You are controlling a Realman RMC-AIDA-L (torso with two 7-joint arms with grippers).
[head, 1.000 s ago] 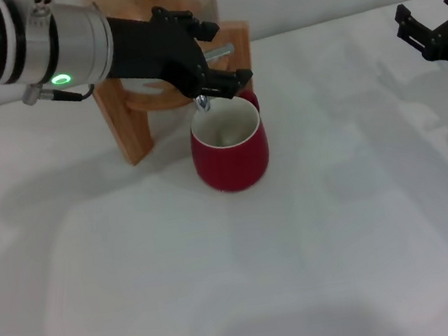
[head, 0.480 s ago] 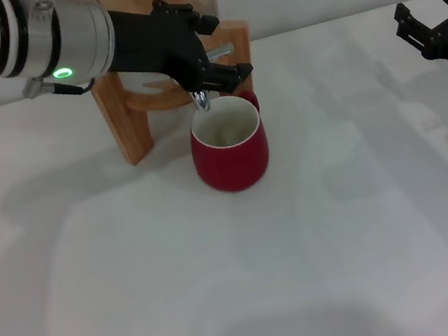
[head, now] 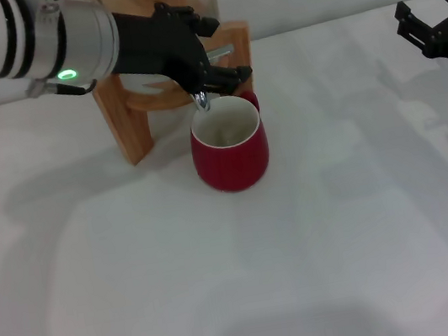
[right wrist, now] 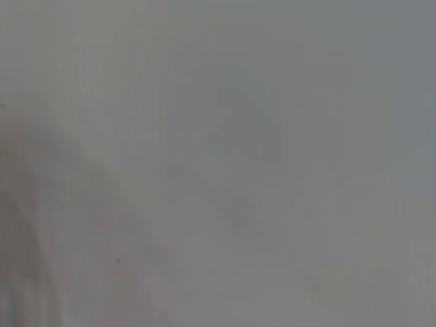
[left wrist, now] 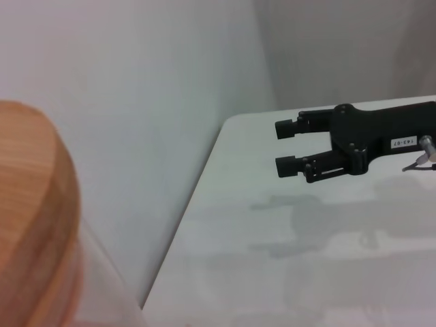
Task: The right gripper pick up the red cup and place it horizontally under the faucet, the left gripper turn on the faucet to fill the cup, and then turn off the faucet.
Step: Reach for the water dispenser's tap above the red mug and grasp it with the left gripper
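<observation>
The red cup (head: 230, 154) stands upright on the white table, its white inside facing up, right under the chrome faucet (head: 201, 99) spout. The faucet sits on the wooden stand (head: 127, 123) of the dispenser. My left gripper (head: 230, 72), on the arm with the green light, lies over the faucet just above the cup's rim, its black fingers apart. The lever itself is mostly hidden under the claw. My right gripper (head: 426, 4) is open and empty at the far right edge. It also shows in the left wrist view (left wrist: 285, 146).
A rounded wooden lid (left wrist: 34, 204) of the dispenser fills one side of the left wrist view. A pale wall stands behind the table. The right wrist view shows only plain grey surface.
My left gripper has moved slightly sideways at the faucet, and its arm has shifted a little. The cup and the right arm have not moved.
</observation>
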